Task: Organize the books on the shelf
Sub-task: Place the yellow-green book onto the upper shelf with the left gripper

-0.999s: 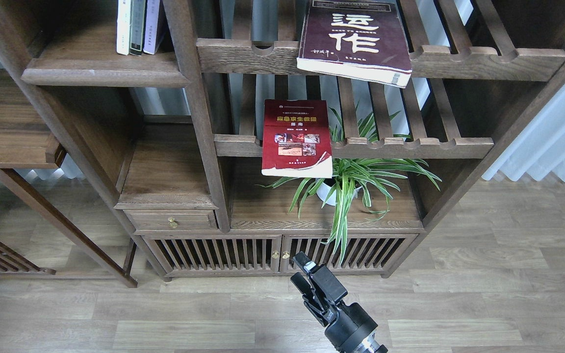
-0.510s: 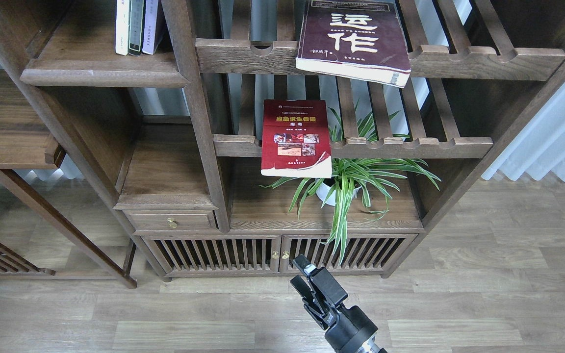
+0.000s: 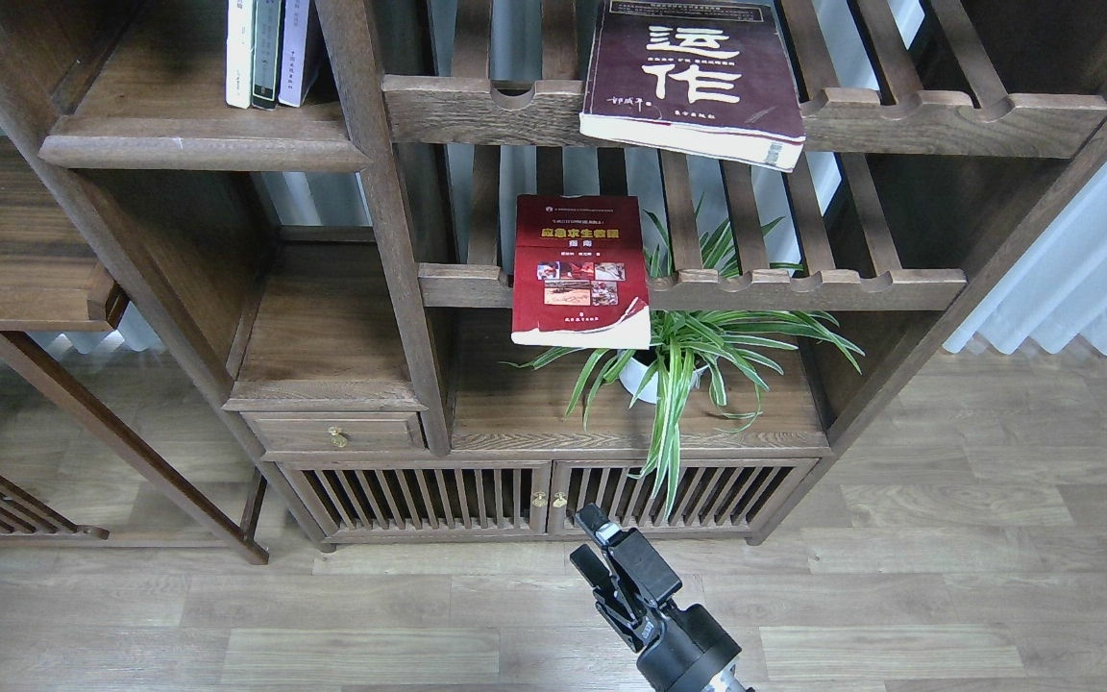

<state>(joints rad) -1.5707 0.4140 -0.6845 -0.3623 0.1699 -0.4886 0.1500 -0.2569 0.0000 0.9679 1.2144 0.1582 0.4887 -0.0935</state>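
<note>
Books: maroon book [image 3: 693,77] and red book [image 3: 579,271] lie on slatted racks [image 3: 899,279].

Brightness: even, soft daylight.
Source: pale curtains [image 3: 1082,279] at right and behind the slats.
Shadows: deep under the shelf [image 3: 198,144] and in the upper right corner.
Glare: none.
Focus: sharp throughout; book titles legible.
Edges: posts lean outward.
</note>
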